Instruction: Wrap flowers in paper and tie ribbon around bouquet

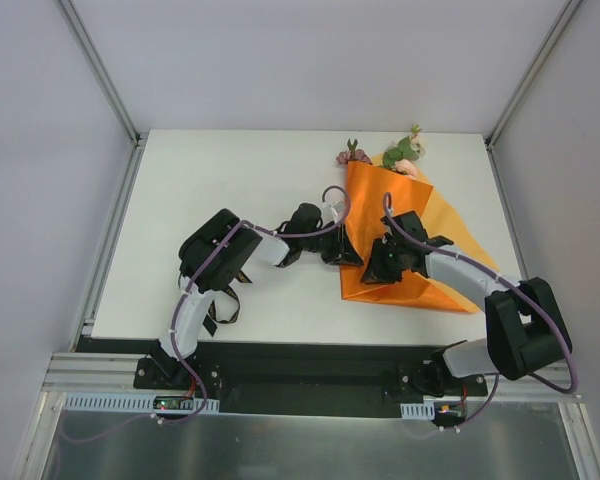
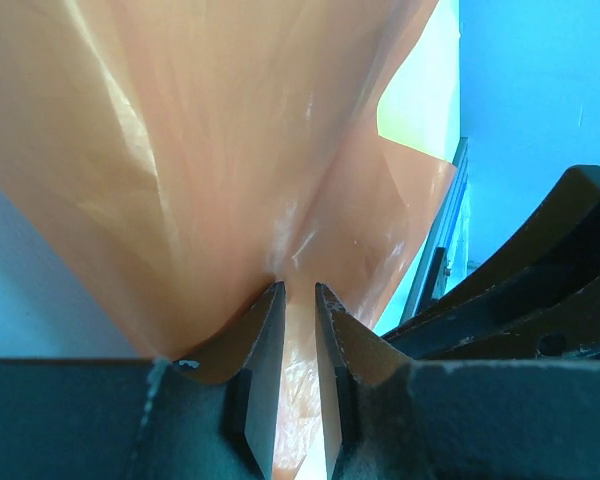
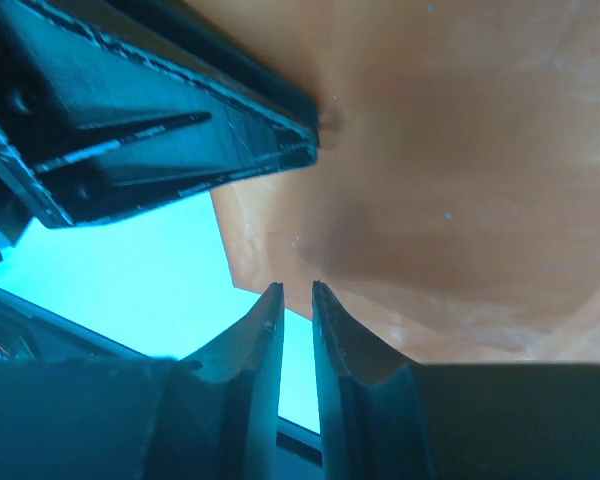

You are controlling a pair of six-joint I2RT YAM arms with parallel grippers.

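- left gripper [image 2: 298,288]: jaws narrow, pinching the paper [image 2: 210,150] at its left edge
- right gripper [image 3: 297,286]: jaws nearly together at the paper's near edge, grip unclear
- flowers [image 1: 400,155] poke from the paper's far end

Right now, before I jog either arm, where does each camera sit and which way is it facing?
Top external: above and behind the bases, looking down on the table; shows left arm, right arm, the paper, the flowers.
Left wrist: on the left arm, facing along the left gripper into the paper it pinches; right arm at right.
Right wrist: facing past the right gripper at the paper's edge and table; left arm upper left.
Shared: both wrist views see the paper.
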